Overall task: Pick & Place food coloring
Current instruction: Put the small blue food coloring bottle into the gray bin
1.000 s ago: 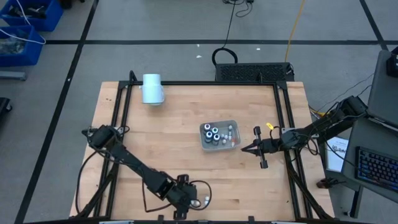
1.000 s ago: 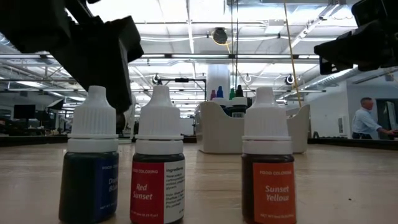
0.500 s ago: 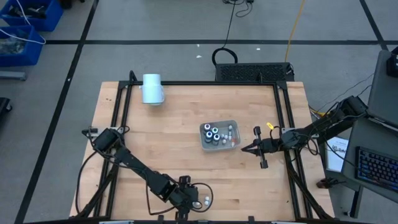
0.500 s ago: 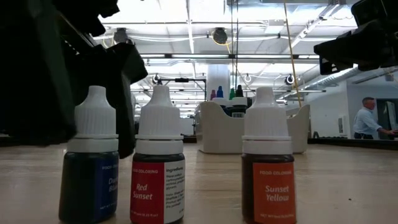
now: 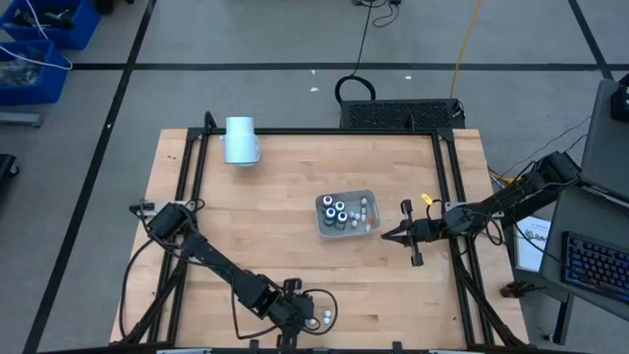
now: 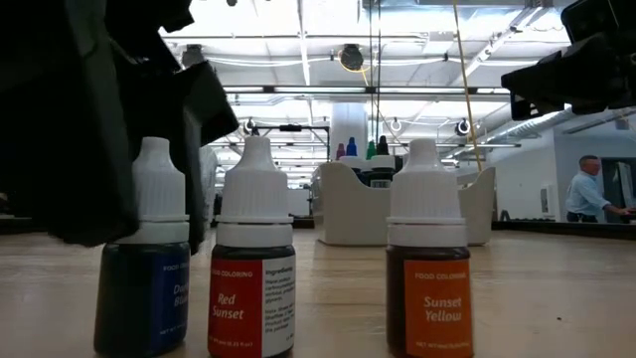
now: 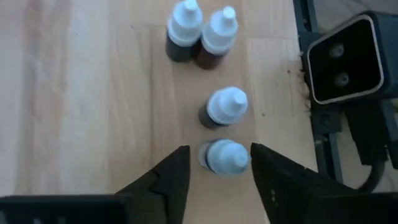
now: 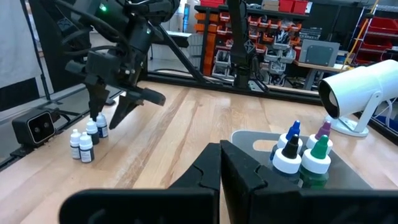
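Several small food coloring bottles with white caps stand near the table's near edge [image 5: 320, 317]. The low view shows three of them upright: a blue one [image 6: 144, 283], a red one [image 6: 252, 288] and a yellow one [image 6: 427, 293]. My left gripper [image 7: 219, 149] is open above them, pointing down, with a finger on either side of one bottle's cap [image 7: 226, 155]; no touch shows. More bottles stand in the translucent tray [image 5: 366, 226] at mid-table. My right gripper [image 5: 386, 236] is shut and hovers just right of the tray.
A pale blue cylinder [image 5: 241, 140] lies at the far left of the table. The low camera's housing [image 7: 345, 59] sits on the table frame close beside the near bottles. Bare wood lies between the near bottles and the tray. A person [image 6: 586, 194] stands in the room beyond.
My left gripper has come down and a little toward the near edge, so that its fingers now flank the blue bottle, with one dark finger in front of it in the low view. The bottles have stayed put.
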`<state>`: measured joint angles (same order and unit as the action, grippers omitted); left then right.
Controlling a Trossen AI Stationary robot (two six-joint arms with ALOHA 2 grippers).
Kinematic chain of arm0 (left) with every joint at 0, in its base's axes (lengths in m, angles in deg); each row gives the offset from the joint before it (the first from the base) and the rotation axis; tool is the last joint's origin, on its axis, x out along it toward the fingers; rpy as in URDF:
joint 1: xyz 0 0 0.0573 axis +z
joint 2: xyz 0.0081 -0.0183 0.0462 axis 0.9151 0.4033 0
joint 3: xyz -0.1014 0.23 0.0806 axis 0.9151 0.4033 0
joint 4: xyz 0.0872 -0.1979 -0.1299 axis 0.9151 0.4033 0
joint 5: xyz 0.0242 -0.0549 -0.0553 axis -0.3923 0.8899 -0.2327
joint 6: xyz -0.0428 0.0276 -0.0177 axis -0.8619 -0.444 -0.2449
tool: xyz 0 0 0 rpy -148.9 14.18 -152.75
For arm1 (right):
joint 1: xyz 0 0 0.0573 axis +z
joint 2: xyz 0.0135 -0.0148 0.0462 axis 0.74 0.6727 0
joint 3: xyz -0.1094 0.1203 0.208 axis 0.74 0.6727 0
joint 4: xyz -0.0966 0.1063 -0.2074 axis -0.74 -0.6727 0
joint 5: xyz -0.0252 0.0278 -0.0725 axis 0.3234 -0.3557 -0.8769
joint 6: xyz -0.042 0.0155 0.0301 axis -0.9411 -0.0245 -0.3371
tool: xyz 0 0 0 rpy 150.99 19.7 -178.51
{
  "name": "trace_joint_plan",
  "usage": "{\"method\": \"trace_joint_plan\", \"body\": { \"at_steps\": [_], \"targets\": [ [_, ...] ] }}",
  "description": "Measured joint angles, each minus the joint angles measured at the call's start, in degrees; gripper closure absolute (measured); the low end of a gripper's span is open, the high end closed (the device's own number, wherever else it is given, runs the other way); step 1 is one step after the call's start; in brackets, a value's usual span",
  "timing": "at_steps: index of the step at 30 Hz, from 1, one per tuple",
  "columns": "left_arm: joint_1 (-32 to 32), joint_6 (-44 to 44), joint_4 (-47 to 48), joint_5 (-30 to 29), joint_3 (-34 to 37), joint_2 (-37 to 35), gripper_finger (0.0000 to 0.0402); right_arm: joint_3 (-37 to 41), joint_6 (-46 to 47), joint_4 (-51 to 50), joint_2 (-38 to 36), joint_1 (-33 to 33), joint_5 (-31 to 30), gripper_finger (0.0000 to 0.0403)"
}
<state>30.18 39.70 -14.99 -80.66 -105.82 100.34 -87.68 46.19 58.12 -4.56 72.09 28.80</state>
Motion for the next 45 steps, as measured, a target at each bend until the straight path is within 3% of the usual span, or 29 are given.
{"method": "trace_joint_plan", "body": {
  "at_steps": [11,21,25,29,33,38,45],
  "targets": [
    [-0.51,1.08,-0.67,-0.63,0.0,0.0,0.0339,0.0,0.02,0.29,-0.01,-0.01,0.0,0.0403],
    [-0.42,1.34,1.27,3.68,-1.5,0.0,0.0331,0.01,0.48,0.29,-0.01,-0.02,0.02,0.0403],
    [0.65,1.47,13.82,4.82,-8.71,0.0,0.0329,0.0,0.48,0.29,-0.01,0.0,0.02,0.0403],
    [4.33,3.95,31.06,5.8,-21.15,-0.02,0.0328,0.0,0.5,0.27,-0.01,-0.02,0.02,0.0403],
    [9.76,10.6,42.5,4.65,-33.07,-0.1,0.0327,0.0,0.52,0.27,-0.01,0.0,0.17,0.0403],
    [16.4,17.74,45.04,0.92,-40.25,-0.2,0.0326,0.0,0.52,0.27,-0.01,0.0,0.2,0.0403],
    [21.06,22.25,40.01,-0.39,-39.41,-0.11,0.0326,0.01,6.31,-0.86,0.01,0.0,0.42,0.0403]
  ]
}}
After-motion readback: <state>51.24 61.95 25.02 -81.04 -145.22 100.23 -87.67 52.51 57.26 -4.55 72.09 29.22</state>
